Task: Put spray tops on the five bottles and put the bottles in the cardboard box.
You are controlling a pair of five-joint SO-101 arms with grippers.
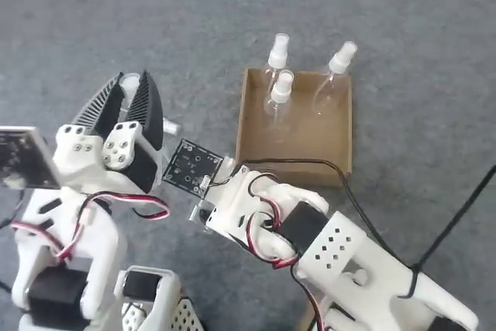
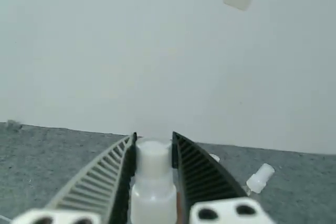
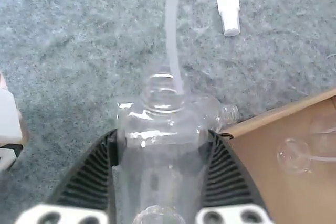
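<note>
Below, grey carpet [image 1: 418, 75] is backed by pale wall [image 2: 157, 51]. Three capped bottles [image 1: 280, 94] are seen in the cardboard box [image 1: 325, 125]. A spray top [image 2: 153, 182] is pinched by the left gripper [image 2: 154, 137], a clear bottle [image 3: 157, 156] by the right gripper [image 3: 163, 135].

high view down over table [image 1: 93, 29], left wrist level toward wall [image 2: 157, 51], right wrist downward, sharing cardboard box [image 1: 310, 137]

Open square cardboard box [image 1: 310, 149]: plain brown.
Clear plastic bottles [image 1: 329, 92] in that box: colourless, white spray tops [image 1: 278, 50].
Flat carpet surface [image 1: 418, 44]: mottled grey.
</note>
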